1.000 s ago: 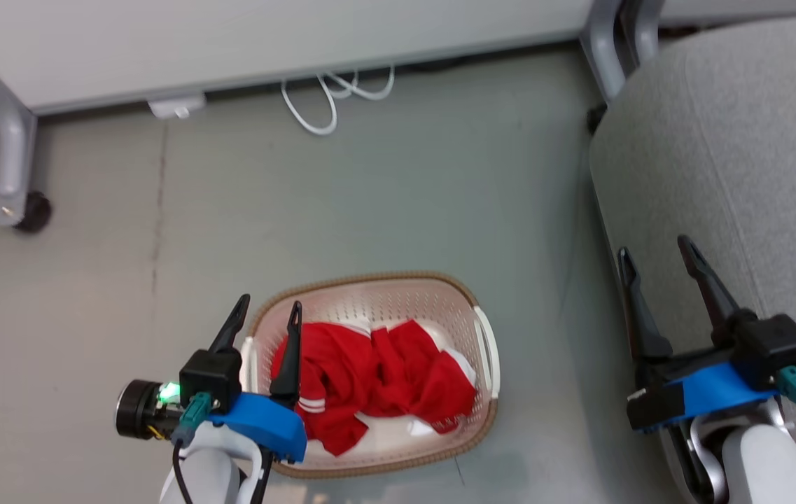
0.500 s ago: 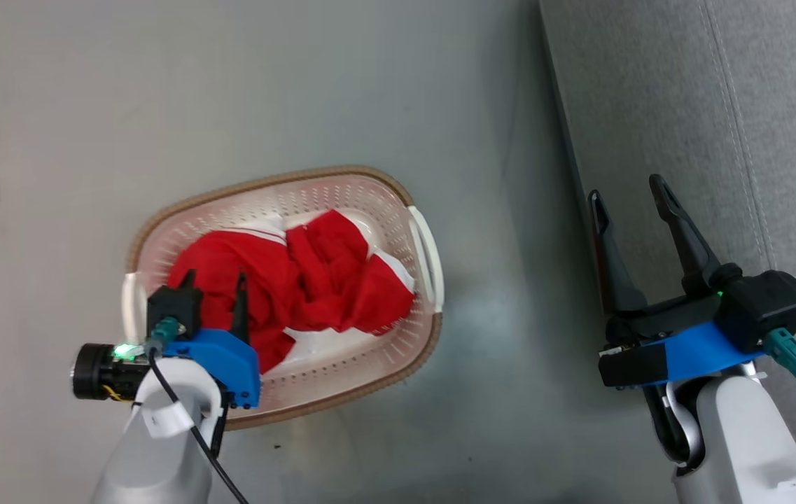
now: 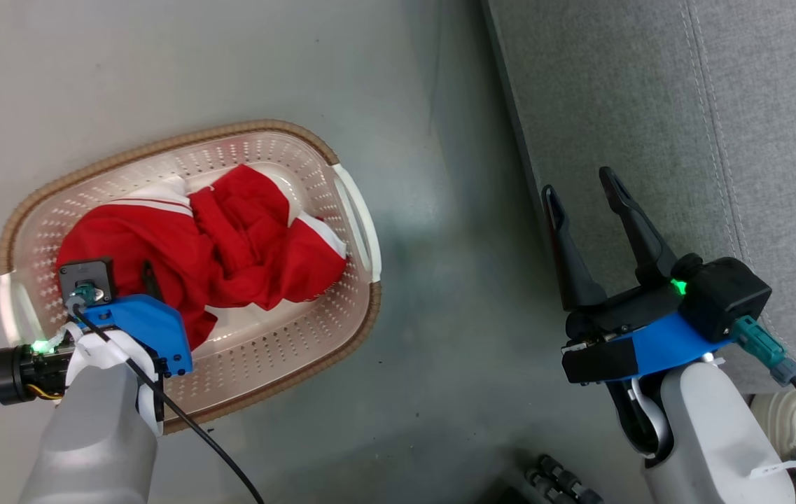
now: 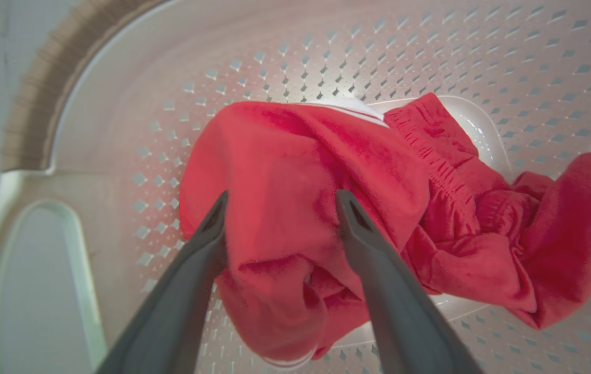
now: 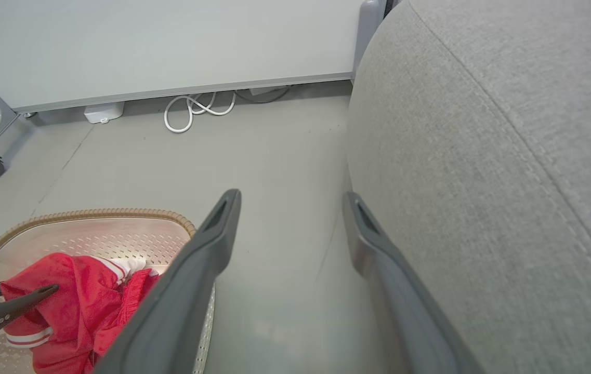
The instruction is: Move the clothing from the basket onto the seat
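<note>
Grey floor carries the basket; I've dropped my left gripper into its left end, fingers spread astride the red clothing, nothing gripped yet. Closing should come next. My right gripper waits agape by the seat edge.

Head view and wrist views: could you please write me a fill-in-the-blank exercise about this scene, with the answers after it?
1. The clothing in the basket is bright ____.
2. The left gripper reaches into the basket with its fingers ____.
3. The seat stands on the robot's ____ side of the basket.
4. The right gripper holds ____.

Answers: red; open; right; nothing.
</note>
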Motion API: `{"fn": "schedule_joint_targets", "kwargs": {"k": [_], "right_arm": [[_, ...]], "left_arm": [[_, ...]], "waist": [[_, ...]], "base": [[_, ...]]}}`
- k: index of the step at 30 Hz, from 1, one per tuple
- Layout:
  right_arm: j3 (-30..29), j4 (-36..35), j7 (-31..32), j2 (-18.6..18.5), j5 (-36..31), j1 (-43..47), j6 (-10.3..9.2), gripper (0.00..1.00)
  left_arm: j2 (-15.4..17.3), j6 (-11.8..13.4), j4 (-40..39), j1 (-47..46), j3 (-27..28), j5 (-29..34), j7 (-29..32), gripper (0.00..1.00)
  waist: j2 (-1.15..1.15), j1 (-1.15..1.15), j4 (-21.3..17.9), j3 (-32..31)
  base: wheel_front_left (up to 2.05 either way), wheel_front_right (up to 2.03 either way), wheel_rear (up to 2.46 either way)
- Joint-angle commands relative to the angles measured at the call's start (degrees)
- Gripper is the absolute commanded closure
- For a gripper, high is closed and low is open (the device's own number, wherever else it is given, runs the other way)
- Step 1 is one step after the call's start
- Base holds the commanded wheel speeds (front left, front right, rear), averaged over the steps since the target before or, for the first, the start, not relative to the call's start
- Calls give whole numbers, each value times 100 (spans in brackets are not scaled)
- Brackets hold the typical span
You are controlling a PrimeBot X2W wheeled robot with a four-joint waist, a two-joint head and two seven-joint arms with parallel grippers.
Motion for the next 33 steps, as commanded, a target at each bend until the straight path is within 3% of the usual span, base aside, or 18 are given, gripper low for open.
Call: {"fn": "schedule_joint_targets", "kwargs": {"k": [1, 4, 5, 7, 23, 33], "right_arm": [[14, 9, -34, -11, 53, -121, 1, 0], [74, -40, -34, -10, 134, -146, 1, 0], [89, -50, -34, -10, 153, -135, 1, 0], [111, -73, -35, -10, 170, -137, 1, 0], [50, -65, -37, -10, 133, -139, 1, 0], [-63, 135, -36, -12, -48, 24, 1, 0]], "left_arm": [[47, 31, 25, -102, 22, -28, 21, 0], [69, 28, 159, -157, 58, -93, 84, 0], [76, 20, 195, -179, 52, -104, 90, 9], [77, -50, 271, -214, 31, -135, 118, 100], [-6, -262, 685, -326, -93, -277, -144, 100], [-278, -548, 901, -63, -206, -384, -337, 100]], "waist": [[0, -1, -84, 81], [0, -1, -143, 123], [0, -1, -157, 133], [0, -1, -180, 149], [0, -1, -165, -3], [0, -1, 64, -811]], "base": [[0, 0, 0], [0, 0, 0], [0, 0, 0], [0, 0, 0], [0, 0, 0], [0, 0, 0]]}}
